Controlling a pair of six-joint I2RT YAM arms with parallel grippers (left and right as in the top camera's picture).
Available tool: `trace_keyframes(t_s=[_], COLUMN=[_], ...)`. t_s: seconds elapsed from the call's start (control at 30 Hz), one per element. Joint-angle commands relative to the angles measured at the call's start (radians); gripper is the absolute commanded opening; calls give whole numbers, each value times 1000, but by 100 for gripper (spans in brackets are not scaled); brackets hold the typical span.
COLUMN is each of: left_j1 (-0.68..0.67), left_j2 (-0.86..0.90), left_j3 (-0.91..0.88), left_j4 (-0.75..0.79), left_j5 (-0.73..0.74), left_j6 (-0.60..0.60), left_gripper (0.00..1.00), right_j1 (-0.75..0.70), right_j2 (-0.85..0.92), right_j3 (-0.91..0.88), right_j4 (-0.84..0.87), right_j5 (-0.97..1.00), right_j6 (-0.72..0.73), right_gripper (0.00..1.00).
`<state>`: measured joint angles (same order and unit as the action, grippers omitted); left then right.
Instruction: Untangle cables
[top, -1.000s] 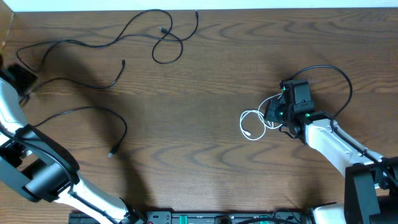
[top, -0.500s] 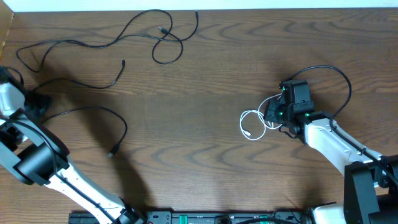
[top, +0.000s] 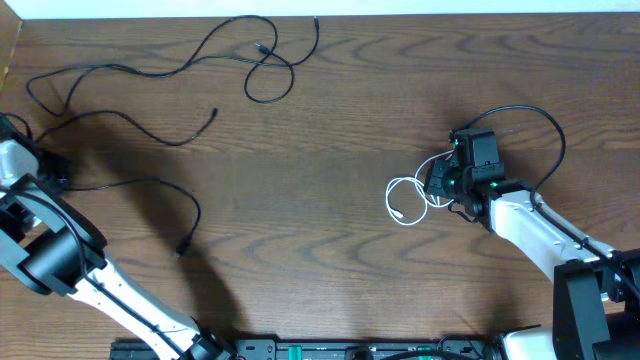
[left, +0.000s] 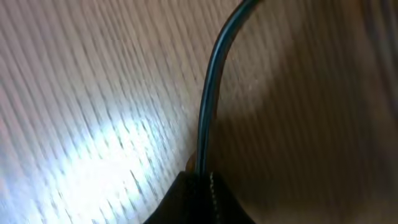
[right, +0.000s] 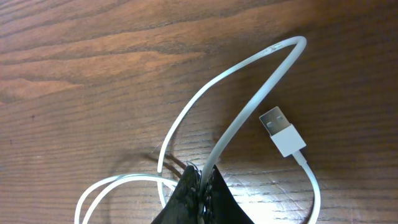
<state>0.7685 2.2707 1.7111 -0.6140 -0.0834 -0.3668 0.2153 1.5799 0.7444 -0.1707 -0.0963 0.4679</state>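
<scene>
Evidently to separate them, the left gripper (left: 200, 177) pinches a black cable (left: 208, 93) and the right gripper (right: 202, 180) pinches the white cable (right: 249, 116), well apart.

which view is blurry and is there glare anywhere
Left wrist: smeared by blur, the black cable soft, a bright glare patch on the table. Right wrist: sharp, the white cable and its plug crisp. Overhead: in focus, with soft dark shadows on the table at left.
</scene>
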Motion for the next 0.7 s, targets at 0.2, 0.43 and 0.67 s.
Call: trace_keyframes(t_s=[0.2,0.43,0.67], left_j1=[34,64,64], left_j2=[24,24,24], left_j3=[60,147,167], left_j4=[64,93,122], left_j5=[-277,-277,-268], left_j6=[293,322,337], left_gripper=[7,7,77], right_j1=[-5,-5,-5], right_j2=[9,9,9], right_j3=[-8,-8,-8], right_j4=[-1,-1,4], right_j5=[16,16,16], right_j6=[18,18,34], right_gripper=[2,2,2])
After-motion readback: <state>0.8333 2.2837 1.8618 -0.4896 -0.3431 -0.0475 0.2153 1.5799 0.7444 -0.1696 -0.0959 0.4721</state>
